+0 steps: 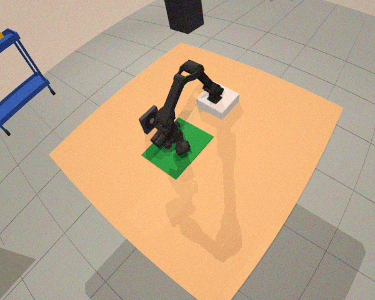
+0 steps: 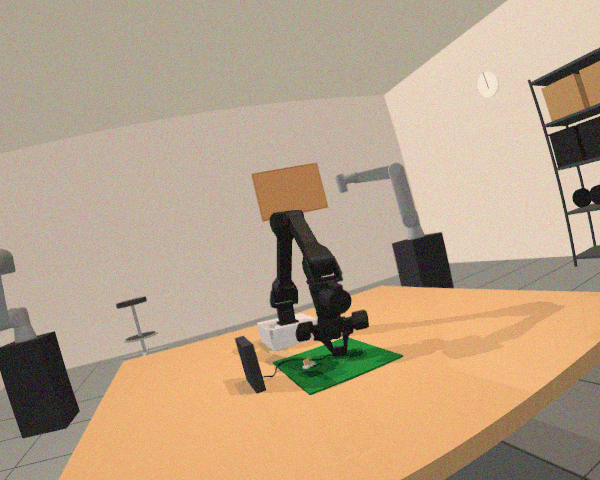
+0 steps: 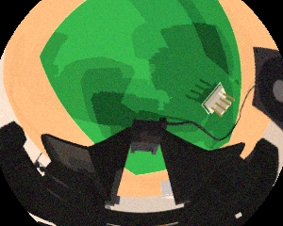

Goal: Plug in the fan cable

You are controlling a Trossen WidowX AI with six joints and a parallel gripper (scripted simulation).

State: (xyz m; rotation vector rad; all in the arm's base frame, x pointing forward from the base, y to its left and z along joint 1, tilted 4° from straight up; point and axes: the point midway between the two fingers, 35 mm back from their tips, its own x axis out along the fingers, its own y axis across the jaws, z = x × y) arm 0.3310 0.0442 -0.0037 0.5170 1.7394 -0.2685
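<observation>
Wrist view: the plug (image 2: pixel 338 351) (image 3: pixel 147 136) is at the lower center of the frame, between the fingertips of the gripper (image 1: pixel 172 144) (image 2: pixel 338 349) (image 3: pixel 149 129). The jaws are closed on the plug, one finger against each side. The plug is over the board (image 1: pixel 195 142) (image 2: pixel 365 361) (image 3: pixel 108 42), apart from the four-pin header (image 2: pixel 308 363) (image 3: pixel 217 100), which stands to the upper right with its pins exposed. The cable (image 2: pixel 270 376) (image 3: pixel 193 123) leaves the plug and curves right to the fan (image 1: pixel 147 120) (image 2: pixel 250 364) (image 3: pixel 274 89), upright beside the board.

The green board lies flat on the orange-tan tabletop (image 1: pixel 262 161) (image 2: pixel 238 439) (image 3: pixel 25 71). In the top view, the arm's white base block (image 1: pixel 226 112) (image 2: pixel 275 338) is above and right of the board; arm shadows cross the tabletop. A blue cart (image 1: pixel 19 98) stands on the gray tiled floor (image 1: pixel 352 155) at upper left.

Exterior view: a gray arm on a black pedestal (image 2: pixel 36 387) is at left, with a stool (image 2: pixel 131 302) nearby. A second black pedestal (image 2: pixel 434 260) stands right of center. A round clock (image 2: pixel 487 84) and a shelf rack (image 2: pixel 563 217) occupy the upper right.
</observation>
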